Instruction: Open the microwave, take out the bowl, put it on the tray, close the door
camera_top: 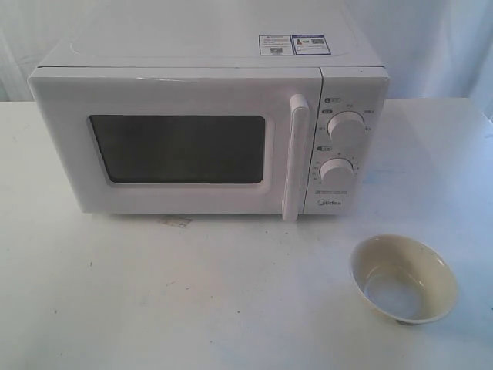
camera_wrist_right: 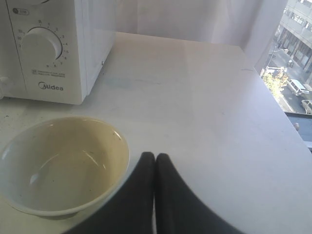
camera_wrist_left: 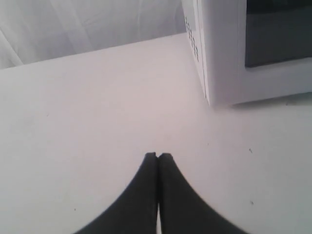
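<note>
Hovering over bare table off the microwave's left front corner, the left tool has its two dark tips pressed together with nothing between them. The microwave stands toward the far edge of the table, a little left of the middle. Its door is fully shut, and the tall bar handle sits just left of the two dials. Right of that, toward the near right corner, the bowl rests upright and empty, directly on the table and well apart from the microwave. The right tool hangs well short of the bowl, high above the table, its tips also closed together and gripping nothing. No tray shows in any view. With the bowl out and the door closed, the task looks either finished apart from the tray or not properly started; which of the two cannot be told from here. If the bowl is to be moved, the right tool would need to spread its tips and pinch the flaring rim, which looks glossy and may slip.
</note>
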### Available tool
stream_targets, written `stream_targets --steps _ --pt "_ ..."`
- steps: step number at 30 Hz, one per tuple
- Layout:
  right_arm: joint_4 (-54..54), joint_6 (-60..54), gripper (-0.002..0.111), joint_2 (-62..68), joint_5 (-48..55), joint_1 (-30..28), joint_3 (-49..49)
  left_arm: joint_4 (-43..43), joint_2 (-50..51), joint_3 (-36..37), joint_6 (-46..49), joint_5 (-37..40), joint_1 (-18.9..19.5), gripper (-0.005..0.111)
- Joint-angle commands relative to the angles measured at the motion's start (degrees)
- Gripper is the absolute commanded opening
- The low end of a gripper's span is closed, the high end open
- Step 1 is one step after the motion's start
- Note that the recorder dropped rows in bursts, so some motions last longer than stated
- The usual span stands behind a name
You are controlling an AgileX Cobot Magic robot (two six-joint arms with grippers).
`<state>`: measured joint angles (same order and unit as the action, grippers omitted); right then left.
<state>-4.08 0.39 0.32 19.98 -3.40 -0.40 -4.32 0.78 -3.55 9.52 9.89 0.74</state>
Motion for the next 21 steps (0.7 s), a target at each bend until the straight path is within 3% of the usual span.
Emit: stream_targets --steps 1,3,10,21 --pt "-0.49 0.24 0.0 -0.32 0.01 -0.43 0.4 0.77 -0.78 3.55 -2.79 -0.92 0.27 0.0" --pt "-0.49 0.24 0.0 -0.32 0.01 -0.43 0.4 1.01 -0.78 3.55 -3.88 3.71 0.27 0.0" --pt "-0.49 0.24 0.0 -0.32 0.01 -0.43 0.4 1.01 -0.78 3.55 -11.36 3.32 0.27 0.0" --pt "-0.33 0.24 0.0 -0.32 0.01 -0.43 0.4 1.01 -0.78 3.55 -9.52 3.42 0.27 0.0"
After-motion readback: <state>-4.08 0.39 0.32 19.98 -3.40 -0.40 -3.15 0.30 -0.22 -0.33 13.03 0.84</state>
